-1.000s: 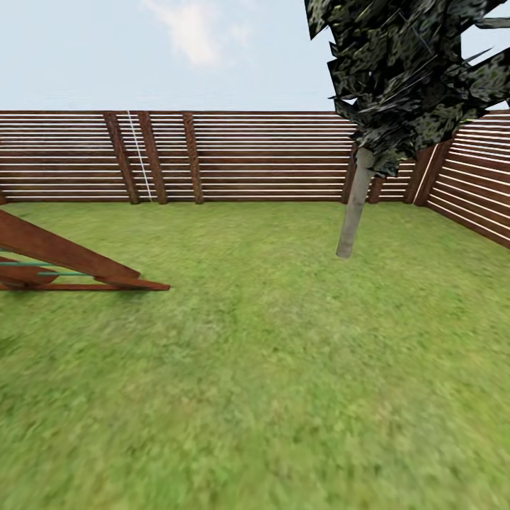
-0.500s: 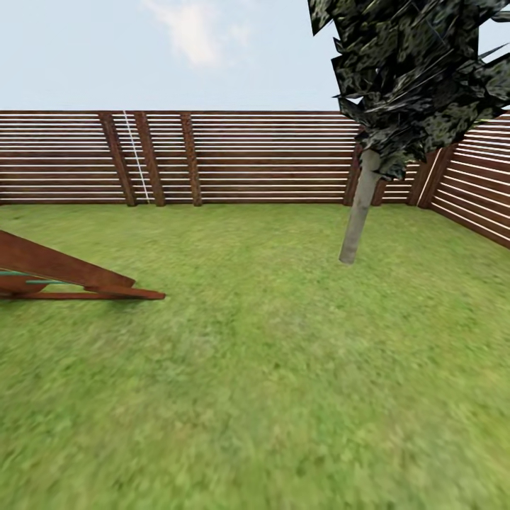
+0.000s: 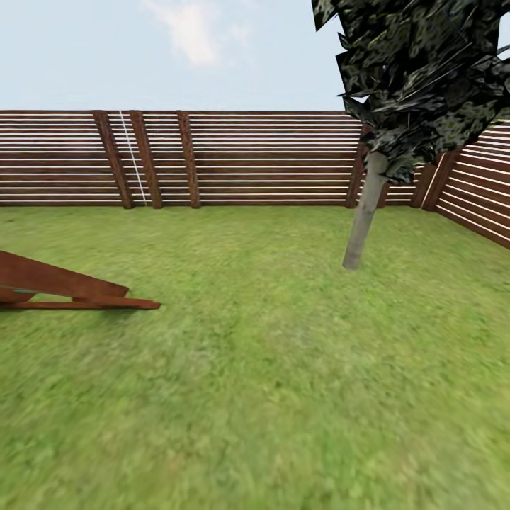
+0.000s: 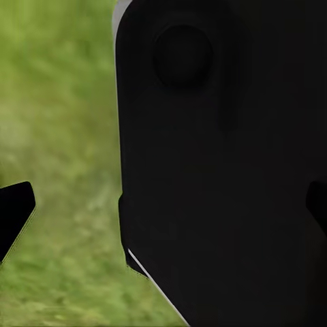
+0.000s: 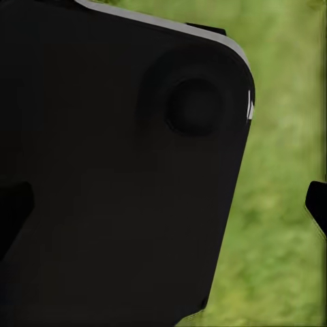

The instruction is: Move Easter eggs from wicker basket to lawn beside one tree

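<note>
Head view: lawn (image 3: 269, 368) fills the lower two thirds, short green grass with yellowish patches, nothing lying on the stretch between camera and tree. Brown horizontal-slat fence (image 3: 269, 159) closes the far side and turns a corner at right. At left edge, a reddish-brown slanted wooden structure (image 3: 64, 287) rests on the grass, its low end pointing toward centre; well apart from the tree.

Tree (image 3: 363, 216): right of centre, near the fence corner, rooted in the lawn. Trunk thin, grey-beige, long axis near vertical but tilted, top leaning to the right. Dark angular leaf planes above, overlapping the fence line and sky.

Left wrist view: a large black robot body part (image 4: 218, 170) blocks most of the frame; blurred grass beside it. Left hand fingertips (image 4: 13, 211) show as dark tips at the edges, spread wide, nothing between them but that body part.

Right wrist view: same kind of black part (image 5: 122, 177) in front, grass beside. Right hand fingertips (image 5: 317, 204) likewise released, spread, holding nothing.
</note>
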Tool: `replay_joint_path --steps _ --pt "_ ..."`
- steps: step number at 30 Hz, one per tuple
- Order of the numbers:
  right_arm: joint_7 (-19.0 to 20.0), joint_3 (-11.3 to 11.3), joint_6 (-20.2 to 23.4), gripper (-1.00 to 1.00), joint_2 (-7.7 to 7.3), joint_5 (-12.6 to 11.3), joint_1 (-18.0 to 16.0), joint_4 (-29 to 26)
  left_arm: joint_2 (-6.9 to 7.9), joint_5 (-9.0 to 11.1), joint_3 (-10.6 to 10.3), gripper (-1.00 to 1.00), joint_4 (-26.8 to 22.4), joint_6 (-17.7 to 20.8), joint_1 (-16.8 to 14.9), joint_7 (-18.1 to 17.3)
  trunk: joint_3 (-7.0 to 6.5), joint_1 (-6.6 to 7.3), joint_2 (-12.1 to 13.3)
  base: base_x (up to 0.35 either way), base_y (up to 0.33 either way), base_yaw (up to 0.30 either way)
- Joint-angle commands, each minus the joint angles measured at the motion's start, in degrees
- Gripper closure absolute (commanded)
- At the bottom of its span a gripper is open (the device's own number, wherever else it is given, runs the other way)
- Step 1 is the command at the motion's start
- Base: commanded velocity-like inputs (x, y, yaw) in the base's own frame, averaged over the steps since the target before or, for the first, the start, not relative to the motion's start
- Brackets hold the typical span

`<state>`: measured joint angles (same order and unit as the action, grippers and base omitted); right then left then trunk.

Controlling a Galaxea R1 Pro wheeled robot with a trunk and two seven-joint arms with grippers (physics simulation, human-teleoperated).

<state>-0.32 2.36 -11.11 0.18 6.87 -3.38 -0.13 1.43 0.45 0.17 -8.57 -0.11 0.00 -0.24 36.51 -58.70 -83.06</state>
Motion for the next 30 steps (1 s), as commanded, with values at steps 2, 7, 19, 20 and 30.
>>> replay_joint_path --steps 2,7,19,20,30 --pt "0.0 0.2 -0.1 -1.0 0.0 0.2 0.0 0.0 0.01 0.0 0.0 -1.0 0.0 0.0 0.0 0.0 0.04 -0.03 0.0 0.322 0.0 0.0" --pt "0.0 0.2 -0.1 -1.0 -0.02 0.2 0.0 0.0 -0.02 0.0 0.0 -1.0 0.0 0.0 0.0 0.0 0.04 -0.03 0.0 0.322 0.0 0.0" --pt "0.0 0.2 -0.1 -1.0 0.0 0.2 0.0 0.0 0.04 0.1 0.1 -1.0 0.0 0.0 0.0 0.0 0.04 -0.03 0.0 0.323 0.0 0.0" --pt "0.0 0.2 -0.1 -1.0 0.0 0.2 0.0 0.0 0.05 0.0 0.1 -1.0 0.0 0.0 0.0 0.0 0.04 -0.03 0.0 0.322 0.0 0.0" --pt "0.0 0.2 -0.1 -1.0 0.0 0.2 -0.1 0.0 0.06 0.1 0.1 -1.0 0.0 0.0 0.0 0.0 0.04 -0.03 0.0 0.323 0.0 0.0"
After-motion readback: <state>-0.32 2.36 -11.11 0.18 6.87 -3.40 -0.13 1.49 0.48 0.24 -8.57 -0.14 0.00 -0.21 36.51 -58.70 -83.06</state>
